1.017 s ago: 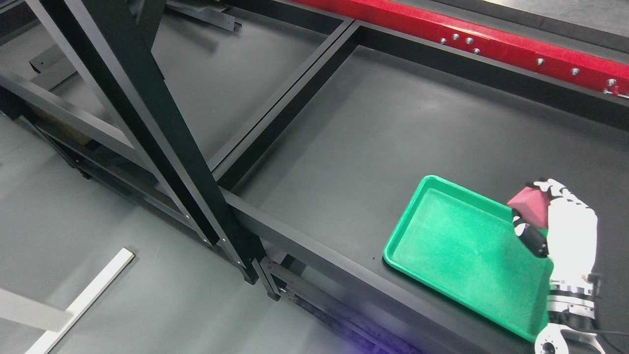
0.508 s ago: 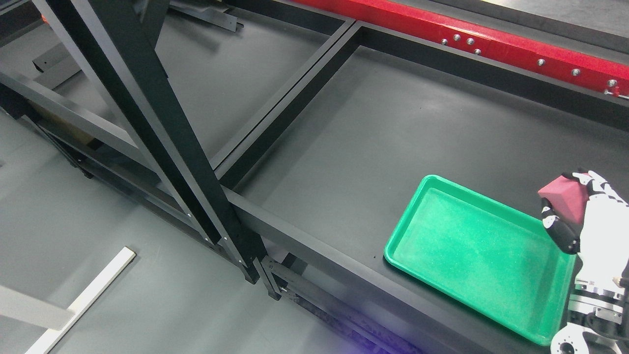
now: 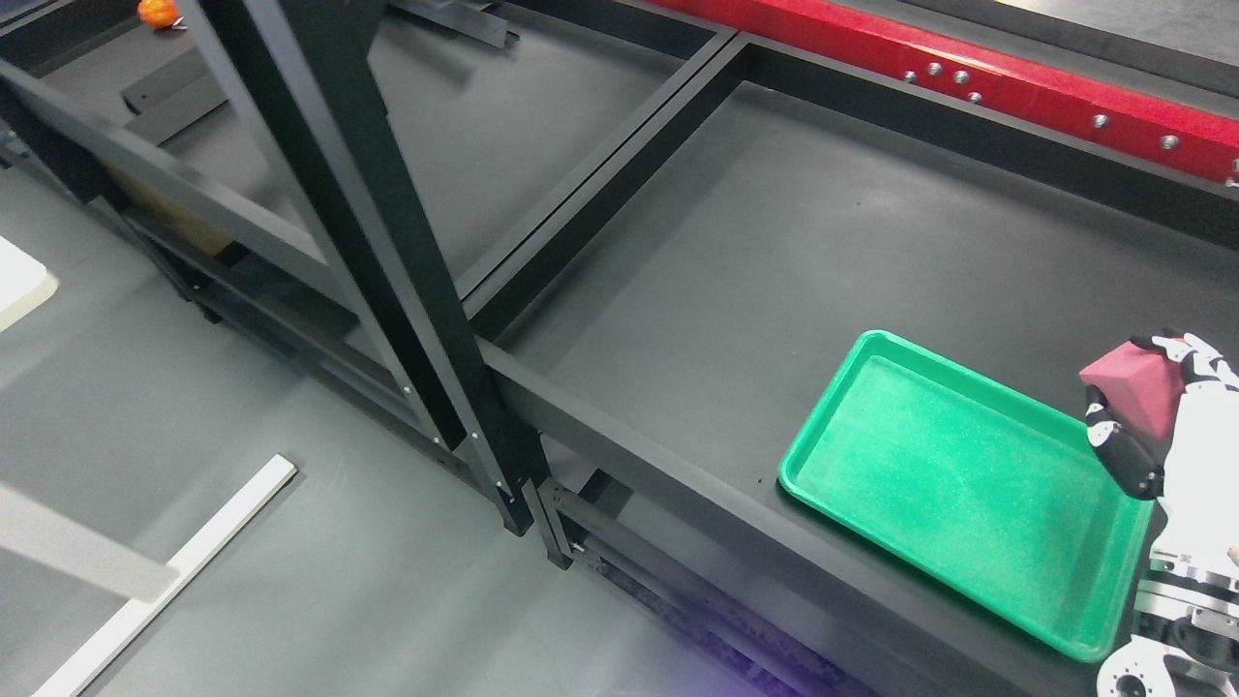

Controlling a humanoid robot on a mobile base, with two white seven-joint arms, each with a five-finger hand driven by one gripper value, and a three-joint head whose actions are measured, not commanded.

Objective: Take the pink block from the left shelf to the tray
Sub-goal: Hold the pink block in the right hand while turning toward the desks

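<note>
Pink block [image 3: 1134,395] at right edge, clamped in right hand [image 3: 1166,426] fingers, above green tray's [image 3: 958,484] right corner. Hand cut off by frame; left arm unseen.

The single head camera is looking steeply down from above and left of the green rectangular plastic tray [image 3: 929,484], tilted, moderately near.

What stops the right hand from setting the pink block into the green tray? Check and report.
Probably nothing. The right hand holds the pink block at the green tray's right edge, and the tray's bed looks bare.
</note>
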